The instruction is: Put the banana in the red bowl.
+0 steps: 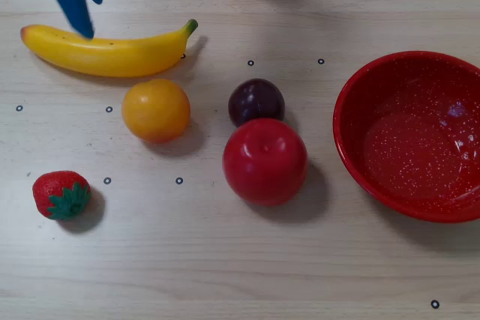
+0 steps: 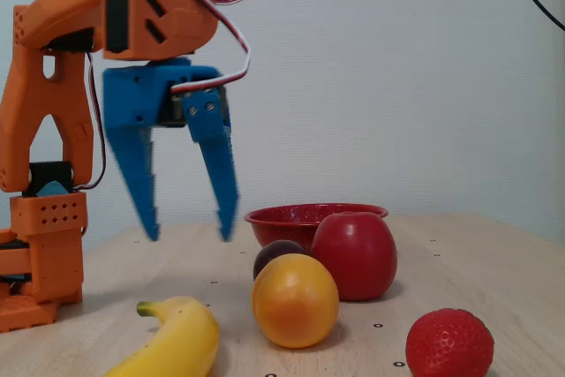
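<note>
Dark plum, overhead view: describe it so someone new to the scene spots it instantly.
In the overhead view, start at the red bowl on the right and move left to the red apple, the biggest round fruit. The plum sits just above it, touching or nearly so. It is the smallest round fruit and the only dark purple one, unlike the orange fruit further left.

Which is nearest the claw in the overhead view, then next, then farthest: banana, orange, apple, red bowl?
1. banana, directly under the claw, top left
2. orange, below the banana
3. apple, centre
4. red bowl, far right
</note>
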Controlling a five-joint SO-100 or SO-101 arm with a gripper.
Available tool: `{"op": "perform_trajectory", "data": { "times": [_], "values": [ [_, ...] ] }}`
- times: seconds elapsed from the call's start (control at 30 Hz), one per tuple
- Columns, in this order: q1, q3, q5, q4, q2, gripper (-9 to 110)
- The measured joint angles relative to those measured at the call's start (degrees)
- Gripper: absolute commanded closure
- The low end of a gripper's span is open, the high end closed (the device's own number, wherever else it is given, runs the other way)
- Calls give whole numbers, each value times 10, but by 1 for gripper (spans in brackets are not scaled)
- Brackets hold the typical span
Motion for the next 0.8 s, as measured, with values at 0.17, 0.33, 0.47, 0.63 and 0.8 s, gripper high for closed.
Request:
{"op": "perform_trajectory", "data": {
  "times": [0.17,0.33,0.47,0.63,0.8],
  "values": [
    [-39,-17,34,0,-21,49],
    [-56,7,87,0,-21,44],
    [-61,69,97,0,-22,41],
    [-60,134,97,-5,-21,41],
    [-60,195,96,-83,-21,39]
  ]
}}
